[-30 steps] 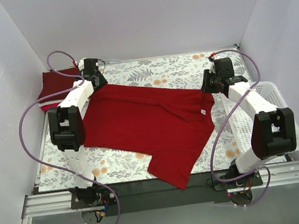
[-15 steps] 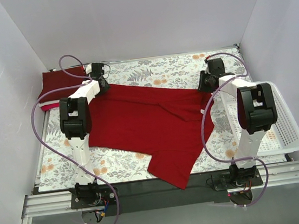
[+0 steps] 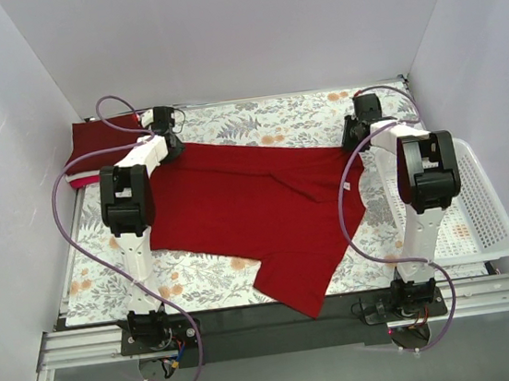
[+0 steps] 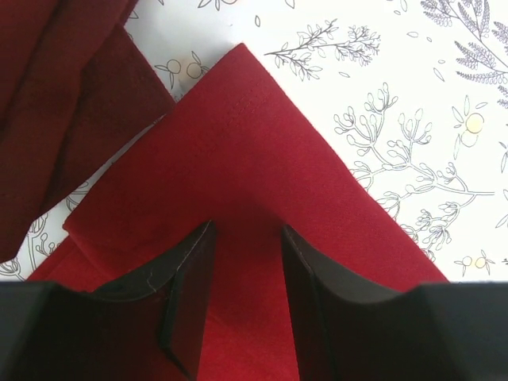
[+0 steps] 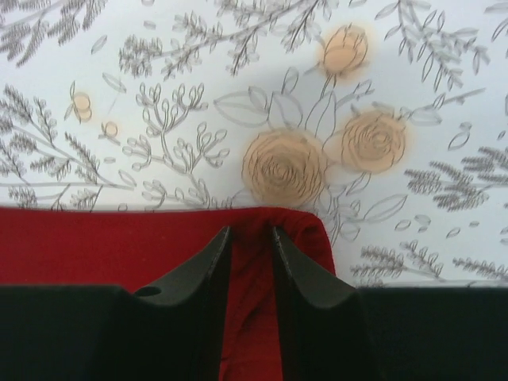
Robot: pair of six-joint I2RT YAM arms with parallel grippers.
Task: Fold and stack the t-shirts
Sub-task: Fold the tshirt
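Floral-print table (image 3: 255,121), white walls; red shirt (image 3: 248,210) lies spread across the middle, with a maroon stack (image 3: 95,140) at upper left. Right gripper (image 5: 250,232) is part open at the shirt's upper-right corner; left gripper (image 4: 248,234) straddles the upper-left corner, half closed, hold on the cloth unclear. Risk: a shallow left bite likely lets that corner slip on the lift, skewing the fold.

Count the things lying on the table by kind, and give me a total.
Shirts: 2, a red shirt spread out and a maroon shirt folded at the far left; thin layers under it cannot be counted.
Baskets: 1, a white basket at the right.
Total: 3.
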